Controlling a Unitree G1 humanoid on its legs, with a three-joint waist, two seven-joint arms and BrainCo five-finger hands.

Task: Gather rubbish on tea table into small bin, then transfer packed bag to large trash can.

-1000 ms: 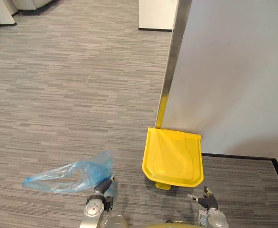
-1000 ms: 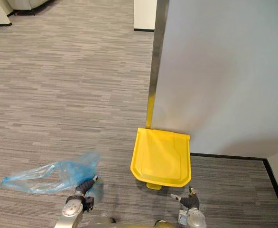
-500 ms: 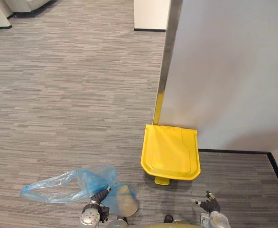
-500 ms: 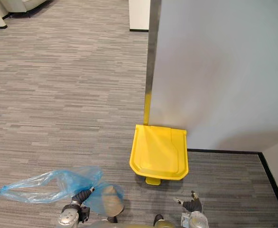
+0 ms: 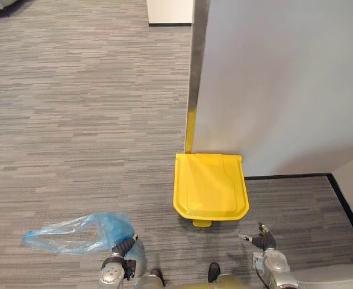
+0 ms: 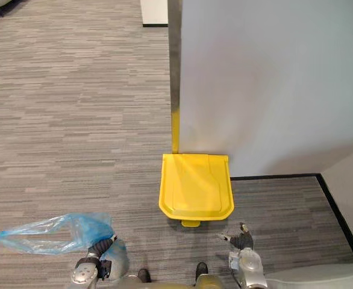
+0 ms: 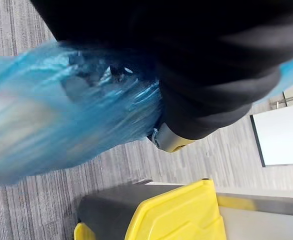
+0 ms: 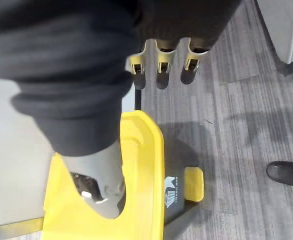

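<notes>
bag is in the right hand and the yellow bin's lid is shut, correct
Not quite: the bag is in the left hand, not the right hand, which is open and empty; the left eye view shows it. The bin does have its lid shut.

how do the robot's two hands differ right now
The left hand is curled round a blue bag, while the right hand holds nothing and its fingers are relaxed. The left hand is off to the left of the yellow bin, with the bag trailing further left; the right hand is near the bin's front right corner. Both are low in front of the robot, and neither touches the bin.
</notes>
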